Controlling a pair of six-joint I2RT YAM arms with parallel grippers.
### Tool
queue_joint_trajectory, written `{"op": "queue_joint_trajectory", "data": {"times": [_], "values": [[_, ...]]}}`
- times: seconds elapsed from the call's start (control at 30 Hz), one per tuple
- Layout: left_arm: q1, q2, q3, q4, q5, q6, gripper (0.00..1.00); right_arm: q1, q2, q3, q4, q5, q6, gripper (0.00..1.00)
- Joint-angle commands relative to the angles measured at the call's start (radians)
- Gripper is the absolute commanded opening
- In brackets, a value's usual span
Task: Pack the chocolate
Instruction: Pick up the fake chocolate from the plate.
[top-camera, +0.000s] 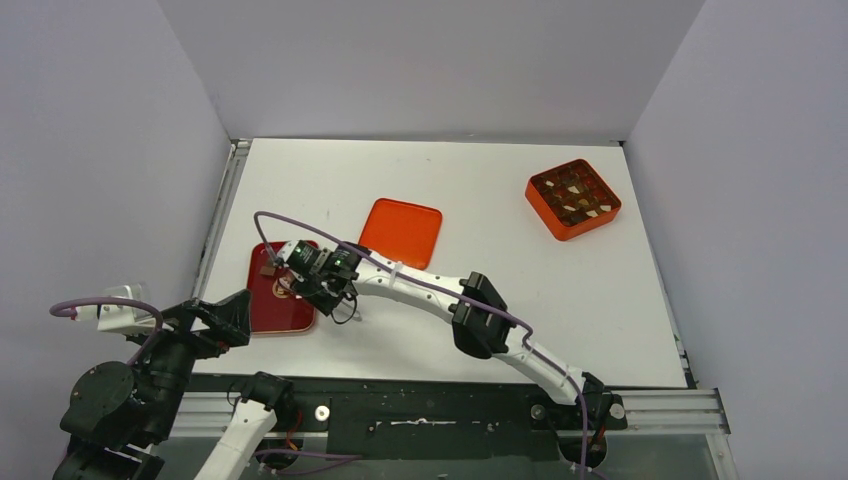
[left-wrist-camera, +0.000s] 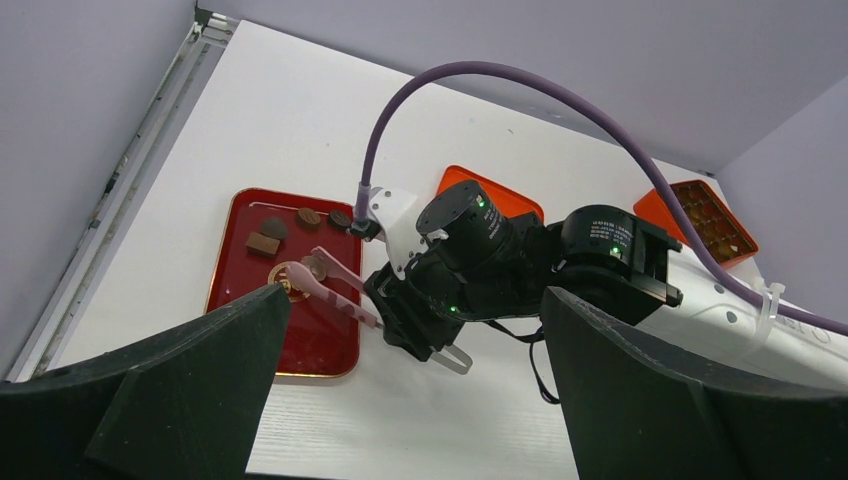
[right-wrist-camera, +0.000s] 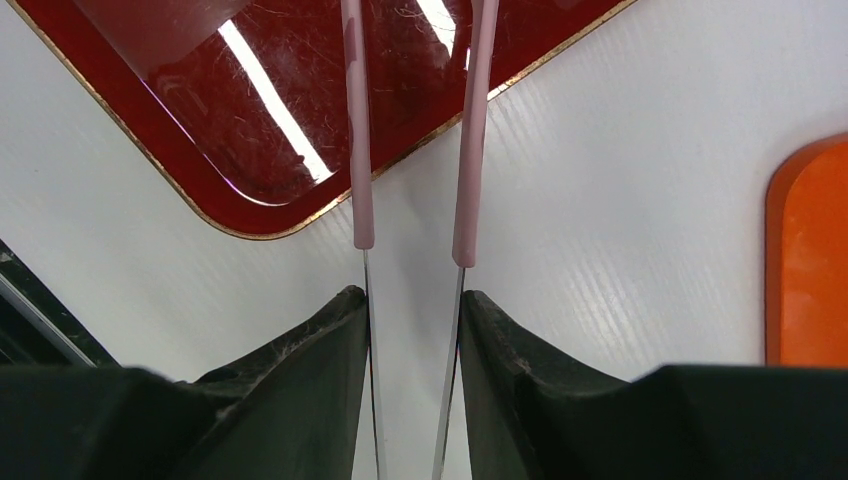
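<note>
Several chocolate pieces (left-wrist-camera: 262, 243) lie at the far end of a red tray (left-wrist-camera: 310, 340), which sits at the table's left (top-camera: 285, 315). More chocolate fills the compartments of an orange box (top-camera: 572, 198) at the far right. My right gripper (top-camera: 318, 283) reaches across to the tray and is shut on pink tongs (left-wrist-camera: 325, 285). The tongs' two arms (right-wrist-camera: 358, 150) stand slightly apart over the tray (right-wrist-camera: 200, 130). I cannot tell if their tips hold a piece. My left gripper (left-wrist-camera: 415, 400) is open and empty, high at the near left, facing the tray.
A flat orange lid (top-camera: 400, 232) lies just right of the tray, beside the right arm; it also shows in the right wrist view (right-wrist-camera: 810, 250). A metal rail (top-camera: 222, 215) runs along the table's left edge. Grey walls enclose the table.
</note>
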Motion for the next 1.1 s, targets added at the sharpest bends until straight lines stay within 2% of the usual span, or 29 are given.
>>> {"op": "queue_joint_trajectory", "data": {"times": [0.0, 0.23, 0.47, 0.73, 0.93, 1.07], "values": [[-0.002, -0.008, 0.026, 0.04, -0.003, -0.001, 0.97, -0.002, -0.07, 0.02, 0.012, 0.056, 0.026, 0.37], [-0.003, -0.01, 0.03, 0.039, -0.001, -0.007, 0.97, -0.003, -0.046, 0.021, -0.015, 0.071, 0.028, 0.34], [-0.002, -0.008, 0.031, 0.039, -0.003, -0.01, 0.97, -0.003, -0.067, 0.016, -0.008, 0.073, 0.02, 0.24], [-0.003, -0.006, 0.029, 0.03, 0.0, -0.014, 0.97, -0.012, -0.198, -0.114, 0.132, 0.021, 0.049, 0.19], [-0.003, -0.01, -0.033, 0.037, 0.003, -0.024, 0.97, -0.034, -0.265, -0.136, 0.131, -0.007, 0.052, 0.17], [-0.004, -0.001, -0.079, 0.044, 0.037, -0.043, 0.97, -0.074, -0.343, -0.22, 0.155, 0.005, 0.05, 0.17]]}}
